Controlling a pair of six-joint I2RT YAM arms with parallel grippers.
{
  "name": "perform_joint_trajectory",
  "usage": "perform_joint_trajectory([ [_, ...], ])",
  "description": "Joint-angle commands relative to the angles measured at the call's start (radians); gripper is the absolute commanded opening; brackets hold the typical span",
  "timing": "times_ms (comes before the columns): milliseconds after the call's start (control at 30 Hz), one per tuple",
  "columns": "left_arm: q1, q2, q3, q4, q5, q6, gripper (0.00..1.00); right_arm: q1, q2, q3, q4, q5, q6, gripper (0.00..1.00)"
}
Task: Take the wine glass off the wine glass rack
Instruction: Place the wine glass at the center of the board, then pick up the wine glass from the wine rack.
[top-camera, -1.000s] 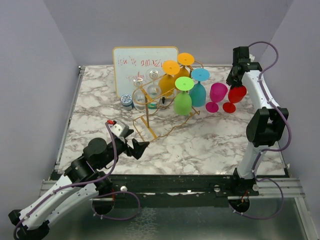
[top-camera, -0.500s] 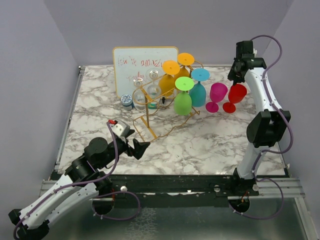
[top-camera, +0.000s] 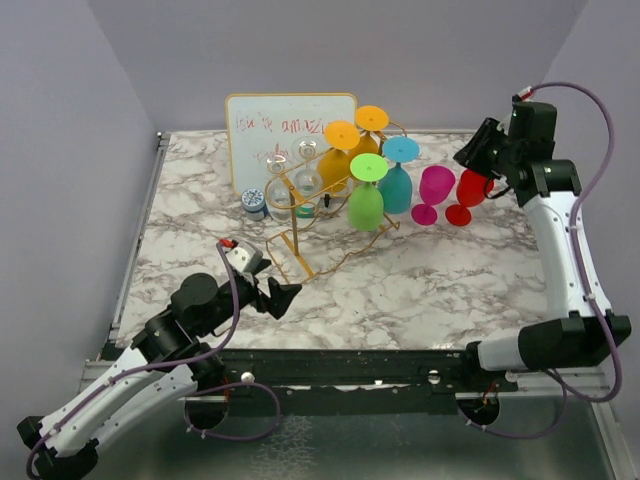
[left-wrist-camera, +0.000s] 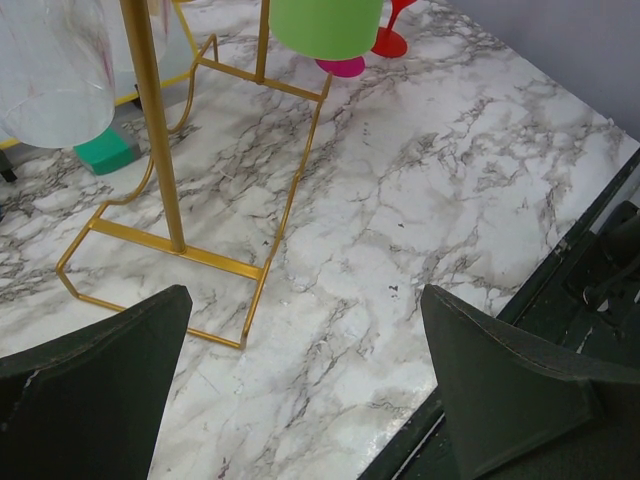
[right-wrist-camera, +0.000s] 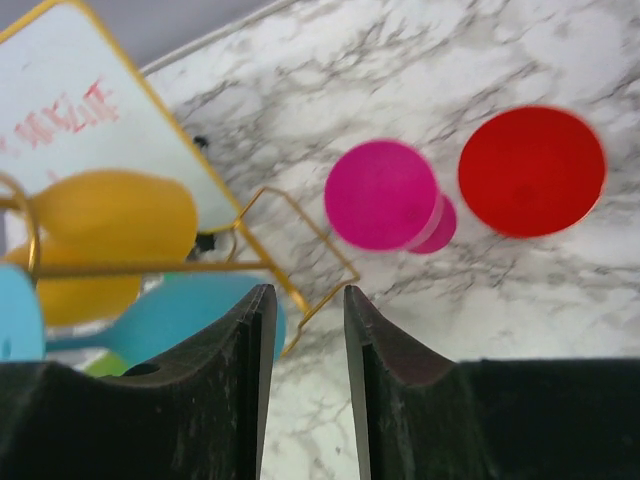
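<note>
The gold wire wine glass rack (top-camera: 300, 205) stands mid-table in front of the whiteboard, and shows in the left wrist view (left-wrist-camera: 160, 120) and the right wrist view (right-wrist-camera: 150, 268). On it hang a green glass (top-camera: 366, 200), a teal glass (top-camera: 397, 180), orange glasses (top-camera: 340, 160) and clear glasses (top-camera: 290, 180). A magenta glass (top-camera: 437, 190) and a red glass (top-camera: 472, 190) stand upright on the table to the rack's right. My right gripper (top-camera: 478, 155) hovers above them, jaws a little apart and empty (right-wrist-camera: 307, 292). My left gripper (top-camera: 288, 292) is wide open and empty (left-wrist-camera: 305, 292) near the rack's front foot.
A whiteboard (top-camera: 285, 135) leans at the back. A small jar (top-camera: 254, 203) and a green block (left-wrist-camera: 105, 152) sit by the rack's left side. Walls close in the left, back and right. The table's front edge (left-wrist-camera: 520, 300) lies on the near side of my left gripper.
The red glass stayed standing upright. My right gripper drew up, away from it. The left arm barely moved.
</note>
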Motion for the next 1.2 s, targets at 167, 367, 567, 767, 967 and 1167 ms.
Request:
perform_joint_trajectory([
  [167, 0.003, 0.041, -0.014, 0.023, 0.022, 0.008, 0.99, -0.005, -0.362, -0.502, 0.378, -0.559, 0.296, 0.43],
  [367, 0.003, 0.077, -0.014, 0.031, 0.026, 0.01, 0.99, -0.003, -0.527, -0.684, 0.473, -0.651, 0.389, 0.48],
  [567, 0.004, 0.081, -0.016, 0.032, 0.014, 0.009, 0.99, 0.138, -0.572, -0.803, 0.698, -0.703, 0.552, 0.48],
  [767, 0.003, 0.06, -0.022, 0.033, -0.001, 0.01, 0.99, 0.284, -0.568, -0.777, 0.675, -0.57, 0.561, 0.46],
  [967, 0.003, 0.078, -0.02, 0.035, 0.016, 0.007, 0.99, 0.297, -0.527, -0.774, 0.773, -0.585, 0.635, 0.47],
  [1167, 0.003, 0.091, -0.019, 0.037, 0.025, 0.008, 0.99, 0.299, -0.448, -0.684, 0.818, -0.551, 0.66, 0.46],
])
